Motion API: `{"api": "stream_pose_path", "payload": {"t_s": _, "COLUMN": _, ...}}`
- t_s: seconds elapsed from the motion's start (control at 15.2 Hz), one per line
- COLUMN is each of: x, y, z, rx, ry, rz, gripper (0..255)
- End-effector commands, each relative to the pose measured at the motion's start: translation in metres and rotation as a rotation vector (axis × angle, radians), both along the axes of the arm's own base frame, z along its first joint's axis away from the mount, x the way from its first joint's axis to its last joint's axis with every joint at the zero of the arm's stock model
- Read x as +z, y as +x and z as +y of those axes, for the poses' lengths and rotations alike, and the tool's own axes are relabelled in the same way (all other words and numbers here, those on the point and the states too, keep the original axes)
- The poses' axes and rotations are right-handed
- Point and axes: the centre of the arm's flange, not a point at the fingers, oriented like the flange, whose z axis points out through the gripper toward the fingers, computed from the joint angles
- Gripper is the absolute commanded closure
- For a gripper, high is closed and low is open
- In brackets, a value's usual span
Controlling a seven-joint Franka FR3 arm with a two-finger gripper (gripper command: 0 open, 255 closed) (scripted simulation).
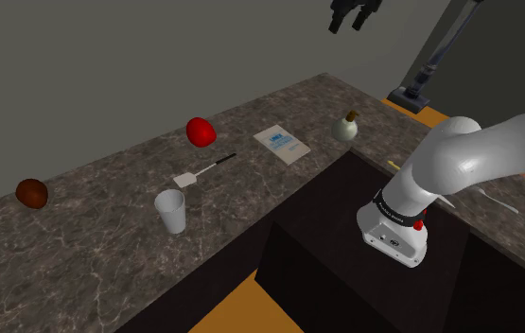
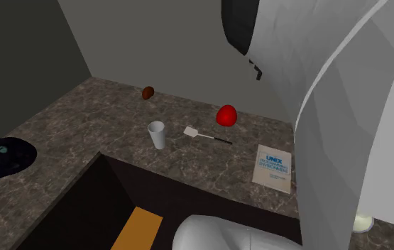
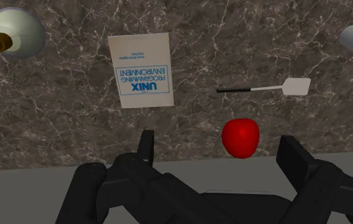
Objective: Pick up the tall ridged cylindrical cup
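Shoulder view: we look down from beside the arm across the tabletop to the wall. Second exterior view: close behind the arm, facing the corner. Wrist view: straight down from high. Shared by all: red apple, UNIX book, spatula.

The white arm has dark joint bands, a red dot and a black tool.

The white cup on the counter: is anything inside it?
The cup stands upright with its mouth open. The upper inner wall looks bare in the shoulder view. Its bottom is hidden by the near wall.
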Motion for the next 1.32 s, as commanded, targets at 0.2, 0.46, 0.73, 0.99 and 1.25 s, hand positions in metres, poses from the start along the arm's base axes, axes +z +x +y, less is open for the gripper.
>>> {"api": "stream_pose_path", "payload": {"t_s": 0.2, "x": -0.027, "y": 0.015, "z": 0.024, "rx": 0.011, "ry": 0.006, "rz": 0.010, "gripper": 0}}
{"api": "stream_pose_path", "payload": {"t_s": 0.46, "x": -0.063, "y": 0.033, "z": 0.057, "rx": 0.027, "ry": 0.013, "rz": 0.023, "gripper": 0}}
{"api": "stream_pose_path", "payload": {"t_s": 0.73, "x": -0.100, "y": 0.051, "z": 0.090, "rx": 0.042, "ry": 0.021, "rz": 0.036, "gripper": 0}}
{"api": "stream_pose_path", "payload": {"t_s": 0.99, "x": -0.136, "y": 0.068, "z": 0.124, "rx": 0.057, "ry": 0.029, "rz": 0.049, "gripper": 0}}
{"api": "stream_pose_path", "payload": {"t_s": 1.25, "x": -0.172, "y": 0.084, "z": 0.158, "rx": 0.072, "ry": 0.036, "rz": 0.063, "gripper": 0}}
